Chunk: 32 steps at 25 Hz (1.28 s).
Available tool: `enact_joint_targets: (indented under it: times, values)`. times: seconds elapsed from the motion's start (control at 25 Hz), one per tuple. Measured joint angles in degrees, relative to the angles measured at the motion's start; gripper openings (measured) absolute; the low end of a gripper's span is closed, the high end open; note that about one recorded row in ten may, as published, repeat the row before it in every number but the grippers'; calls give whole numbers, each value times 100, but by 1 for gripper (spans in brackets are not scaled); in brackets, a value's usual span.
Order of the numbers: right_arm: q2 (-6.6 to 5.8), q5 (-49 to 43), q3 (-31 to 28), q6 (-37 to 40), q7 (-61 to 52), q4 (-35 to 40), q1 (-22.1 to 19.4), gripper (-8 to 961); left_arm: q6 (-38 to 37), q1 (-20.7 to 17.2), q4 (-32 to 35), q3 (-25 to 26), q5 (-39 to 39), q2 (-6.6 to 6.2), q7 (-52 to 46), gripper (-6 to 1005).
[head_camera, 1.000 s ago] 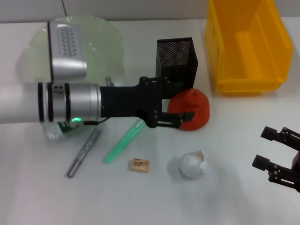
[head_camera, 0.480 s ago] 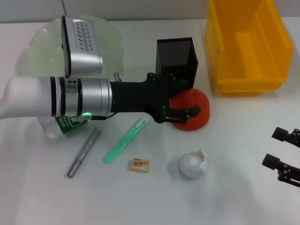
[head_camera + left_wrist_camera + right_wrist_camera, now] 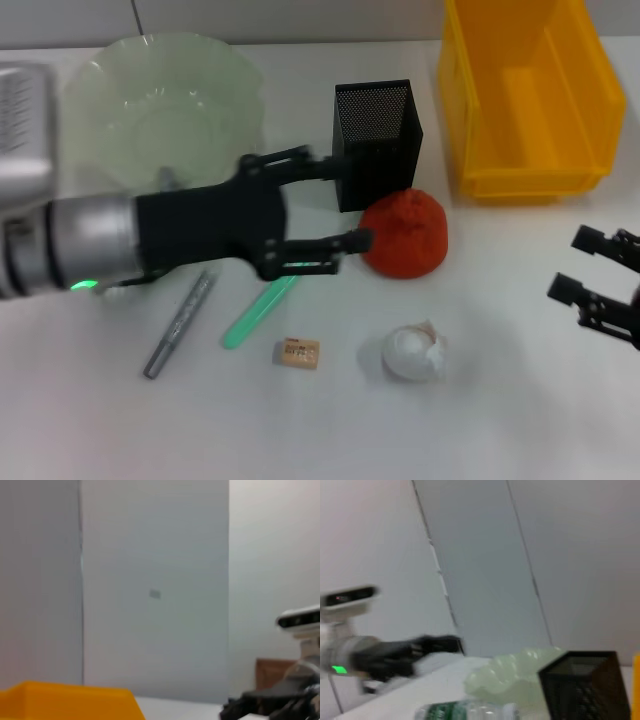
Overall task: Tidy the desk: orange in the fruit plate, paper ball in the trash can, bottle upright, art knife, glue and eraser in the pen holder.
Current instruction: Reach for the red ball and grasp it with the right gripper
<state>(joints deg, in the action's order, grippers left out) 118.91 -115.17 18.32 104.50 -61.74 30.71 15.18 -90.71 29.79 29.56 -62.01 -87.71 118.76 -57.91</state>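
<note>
The orange (image 3: pixel 405 235) sits on the table in front of the black mesh pen holder (image 3: pixel 375 140). My left gripper (image 3: pixel 350 200) is open just left of the orange, not touching it. The pale-green fruit plate (image 3: pixel 165 100) at the back left holds nothing. The paper ball (image 3: pixel 412 352), the tan eraser (image 3: pixel 298 352), the green art knife (image 3: pixel 255 312) and the grey glue pen (image 3: pixel 178 325) lie near the front. In the head view my left arm hides the bottle; the right wrist view shows the bottle (image 3: pixel 470 712) lying on its side. My right gripper (image 3: pixel 600 285) hangs open at the right edge.
The yellow trash can (image 3: pixel 530 90) stands at the back right and also shows as the yellow trash can (image 3: pixel 65 702) low in the left wrist view. The right wrist view takes in the fruit plate (image 3: pixel 520 672) and the pen holder (image 3: pixel 580 687).
My left arm has drawn back to the left, off the orange, uncovering the fruit plate. The orange stayed put. My right gripper shifted slightly away from me.
</note>
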Motion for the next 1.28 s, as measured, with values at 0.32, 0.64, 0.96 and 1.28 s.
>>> enact_joint_targets:
  times: [0.32,0.64,0.96,1.28]
  values:
    - [1,-15,396,-809,-587,11,601,791,-489,-900,242,195,407,-38,224,789]
    - [-45,-25,1319,-1820,-1516,19,1196,790,-561,-1149,192,235,413,-47,265,786]
    - [-2,-25,2153,-2644,-1894,-15,1576,791,-481,-1166,165,234,393,-46,344,783]
    - [12,-25,2348,-3116,-1912,-228,1824,791,-367,-1126,164,233,388,-39,370,781]
